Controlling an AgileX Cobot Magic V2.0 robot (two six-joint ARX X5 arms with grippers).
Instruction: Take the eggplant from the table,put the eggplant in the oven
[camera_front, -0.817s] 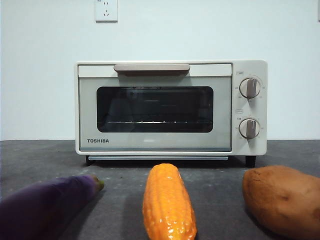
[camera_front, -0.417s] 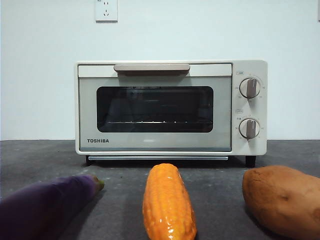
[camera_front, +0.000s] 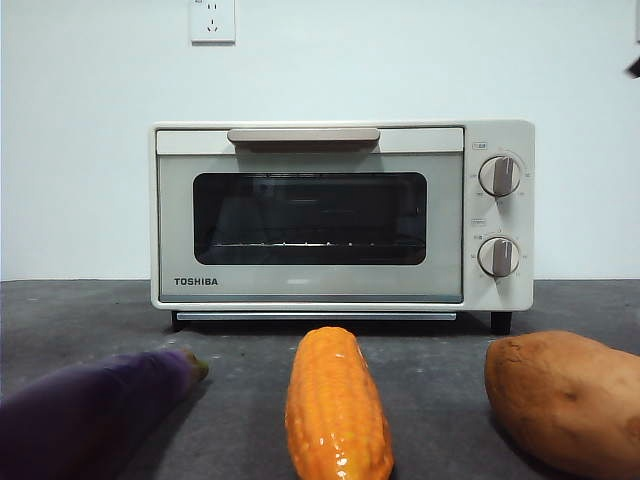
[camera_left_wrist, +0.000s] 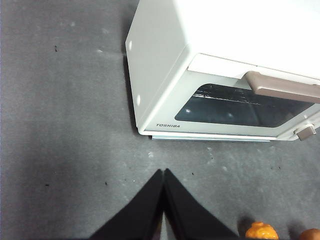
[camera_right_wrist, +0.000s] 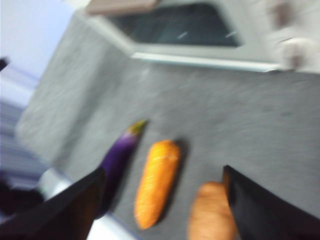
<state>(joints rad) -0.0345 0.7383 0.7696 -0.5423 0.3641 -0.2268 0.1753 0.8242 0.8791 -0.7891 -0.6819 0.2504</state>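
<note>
Step looks like approach/pre-grasp, nothing picked yet. Eggplant (camera_front: 95, 405) lies on table (camera_front: 440, 400) in front of the Toshiba oven (camera_front: 340, 215), off its logo-side corner, beside corn cob (camera_front: 337, 410); oven door closed. Right gripper (camera_right_wrist: 162, 200): jaws wide open, empty, hovering above the veg. Left gripper (camera_left_wrist: 163, 200): jaws pressed shut, empty, near oven front. Next, IMO: door has to open & right must drop onto eggplant.

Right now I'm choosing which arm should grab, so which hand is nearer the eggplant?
Probably right. The right hand, open, hangs above the table with the eggplant by one finger; the left hand, shut, hangs before the oven, the eggplant mostly hidden in its view.
</note>
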